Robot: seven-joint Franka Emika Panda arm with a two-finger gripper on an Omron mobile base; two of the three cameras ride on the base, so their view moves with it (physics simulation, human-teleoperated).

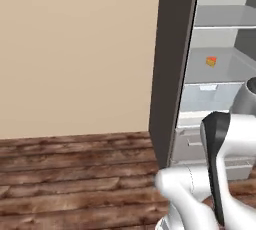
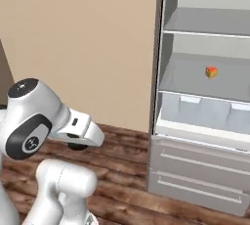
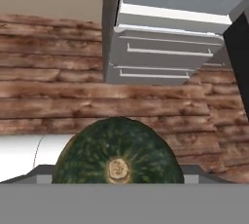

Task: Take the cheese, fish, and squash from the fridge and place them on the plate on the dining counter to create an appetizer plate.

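Now the squash [image 3: 116, 154] sits right at the hand camera, stem end facing it, held between the widely spread jaws of the gripper [image 3: 116, 181] above the wooden floor [image 3: 58, 96]. Far right, the cheese [image 2: 211, 72] rests on a shelf of the open fridge [image 2: 195, 136].

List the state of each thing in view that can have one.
Tall grey fridge: open, shelves exposed.
Yellow-orange cheese wedge: resting on a middle fridge shelf.
Dark green round squash: out of the fridge, held in the claw, stem end toward the hand camera.
Lower fridge drawers: shut.
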